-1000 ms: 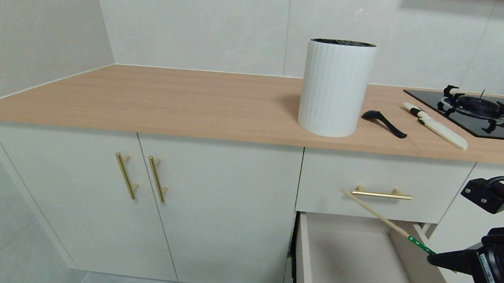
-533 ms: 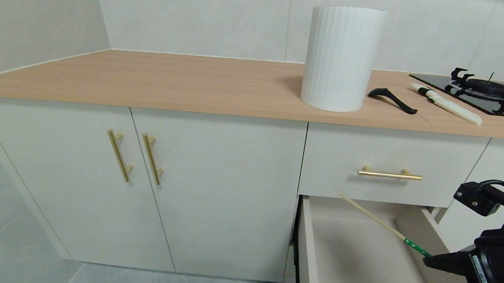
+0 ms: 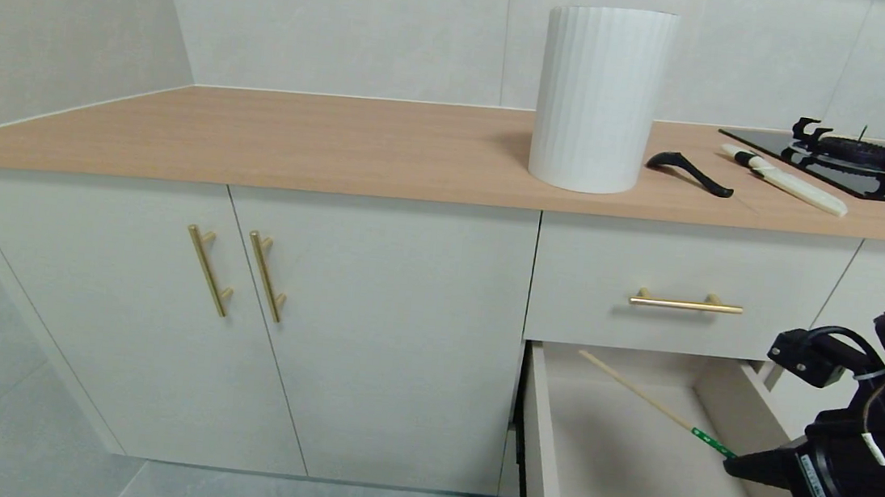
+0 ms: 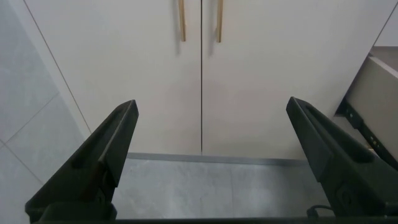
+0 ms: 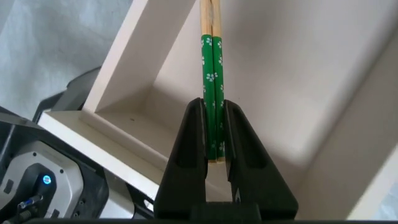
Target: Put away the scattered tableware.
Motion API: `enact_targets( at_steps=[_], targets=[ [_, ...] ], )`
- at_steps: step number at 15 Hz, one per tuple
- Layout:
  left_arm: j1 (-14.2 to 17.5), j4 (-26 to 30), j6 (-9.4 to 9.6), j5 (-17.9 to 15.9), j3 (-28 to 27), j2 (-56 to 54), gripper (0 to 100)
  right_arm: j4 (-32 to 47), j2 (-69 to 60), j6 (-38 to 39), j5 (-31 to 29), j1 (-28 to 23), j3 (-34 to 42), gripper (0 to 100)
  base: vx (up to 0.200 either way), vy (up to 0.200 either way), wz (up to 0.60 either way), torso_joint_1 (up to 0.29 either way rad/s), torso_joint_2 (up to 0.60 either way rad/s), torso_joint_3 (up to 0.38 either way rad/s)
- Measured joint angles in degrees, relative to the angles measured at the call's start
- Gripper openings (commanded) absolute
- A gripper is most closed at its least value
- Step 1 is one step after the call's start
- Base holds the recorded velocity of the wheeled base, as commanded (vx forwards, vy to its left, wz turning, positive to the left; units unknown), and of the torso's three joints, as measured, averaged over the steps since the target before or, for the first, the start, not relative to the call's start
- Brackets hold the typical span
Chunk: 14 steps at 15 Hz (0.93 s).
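My right gripper (image 3: 738, 464) is shut on a pair of wooden chopsticks (image 3: 651, 402) with green ends, holding them slanted over the pulled-out lower drawer (image 3: 541, 445). In the right wrist view the chopsticks (image 5: 211, 68) run out from between the black fingers (image 5: 186, 146) above the drawer's pale inside (image 5: 292, 74). On the counter lie a black-handled tool (image 3: 689, 173) and a cream knife (image 3: 786, 184), both right of a tall white ribbed holder (image 3: 599, 97). My left gripper (image 4: 211, 155) hangs open, low before the cabinet doors (image 4: 202, 68), with nothing between its fingers.
A wooden countertop (image 3: 299, 137) runs along the tiled wall. A black gas hob (image 3: 857, 158) sits at its right end. Above the open drawer is a shut drawer with a brass handle (image 3: 685, 304). The double cabinet doors (image 3: 240, 326) have brass handles. Grey floor lies below.
The head camera dropped, so the counter sits higher in view. My right gripper has carried the chopsticks down and slightly left, their tips moving from beside the upper drawer's handle into the open drawer's mouth.
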Motion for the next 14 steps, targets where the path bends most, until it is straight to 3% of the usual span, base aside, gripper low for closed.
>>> enact_targets(
  at_steps=[3,9,14],
  targets=[
    [0.0,0.0,0.0,0.0,0.0,0.0,100,0.26,5.16,4.43,-4.4,2.89,-0.74,0,0.0,0.0,0.0,0.0,0.0,0.0],
    [0.0,0.0,-0.02,0.0,0.0,0.0,100,-0.46,22.44,21.99,-11.68,7.91,-8.79,0,0.0,0.0,0.0,0.0,0.0,0.0],
    [0.0,0.02,0.0,0.0,0.0,0.0,100,-14.38,34.49,27.22,-17.53,9.18,-10.12,0,0.0,0.0,0.0,0.0,0.0,0.0]
  ],
)
